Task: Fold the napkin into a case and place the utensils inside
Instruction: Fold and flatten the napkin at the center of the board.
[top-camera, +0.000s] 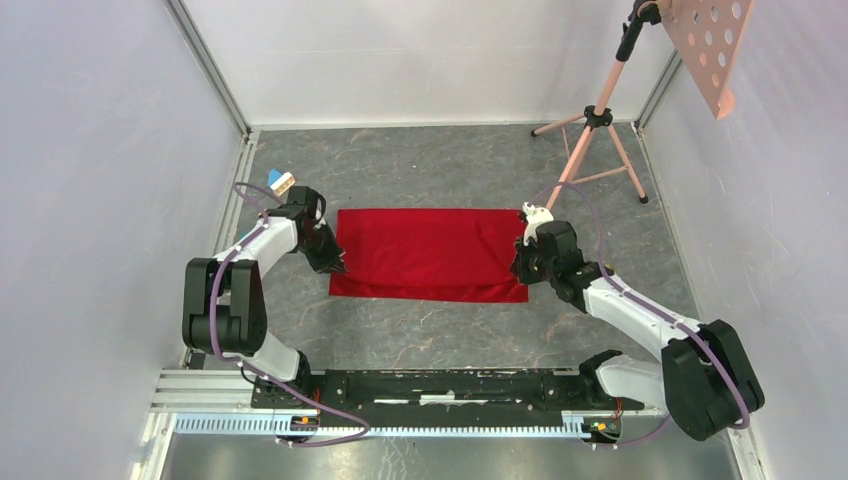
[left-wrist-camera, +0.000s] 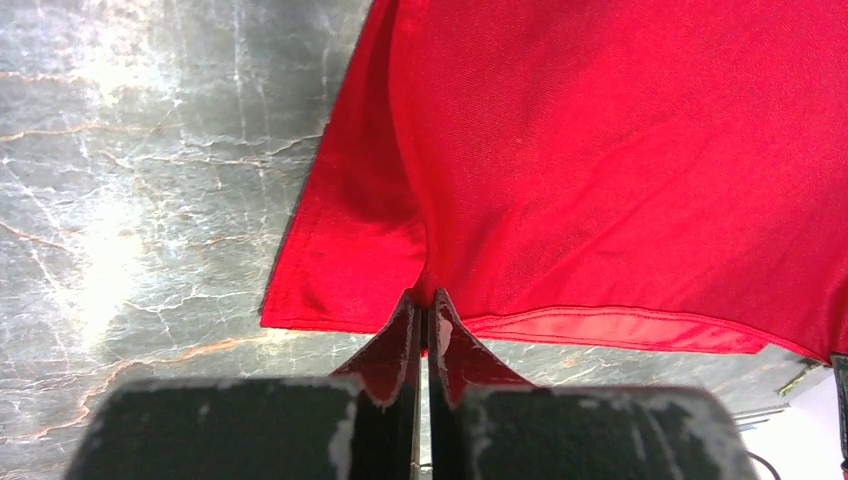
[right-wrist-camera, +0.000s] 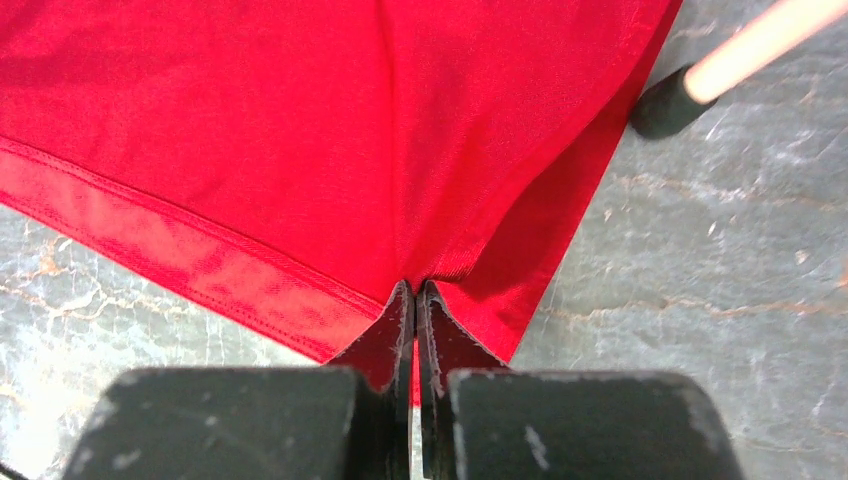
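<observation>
The red napkin (top-camera: 425, 253) lies folded in half on the grey marble table, a lower layer showing along its near edge. My left gripper (top-camera: 333, 262) is shut on the napkin's left edge; in the left wrist view the jaws (left-wrist-camera: 426, 300) pinch the red cloth (left-wrist-camera: 600, 150). My right gripper (top-camera: 519, 268) is shut on the napkin's right edge; in the right wrist view the jaws (right-wrist-camera: 414, 292) pinch the cloth (right-wrist-camera: 300, 130). No utensils are in view.
A pink tripod stand (top-camera: 592, 130) stands at the back right, one foot (right-wrist-camera: 665, 105) close to the napkin's right corner. A small blue and tan block (top-camera: 279, 181) lies at the back left. A pegboard (top-camera: 712, 45) hangs top right.
</observation>
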